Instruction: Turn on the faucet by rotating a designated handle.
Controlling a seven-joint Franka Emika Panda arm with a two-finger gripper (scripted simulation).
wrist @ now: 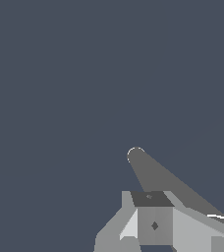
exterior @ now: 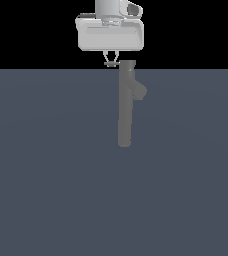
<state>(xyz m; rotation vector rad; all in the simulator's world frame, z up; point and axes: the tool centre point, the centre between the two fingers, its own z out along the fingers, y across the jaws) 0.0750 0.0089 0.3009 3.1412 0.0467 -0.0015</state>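
In the exterior view the faucet (exterior: 125, 110) is a tall grey column with a stubby spout (exterior: 140, 91) on the exterior view's right side. My gripper (exterior: 111, 61) hangs from the white hand just to the exterior view's left of the faucet's top cap (exterior: 128, 63). Its fingers are drawn together into a narrow point. A thin short piece at the fingertips looks like the handle (exterior: 109, 63); I cannot tell whether the fingers touch it. The wrist view looks down along the faucet (wrist: 163, 177), with the gripper (wrist: 152, 206) beside its top end.
A flat dark blue-grey floor (exterior: 46, 175) surrounds the faucet on all sides. No other objects show in either view.
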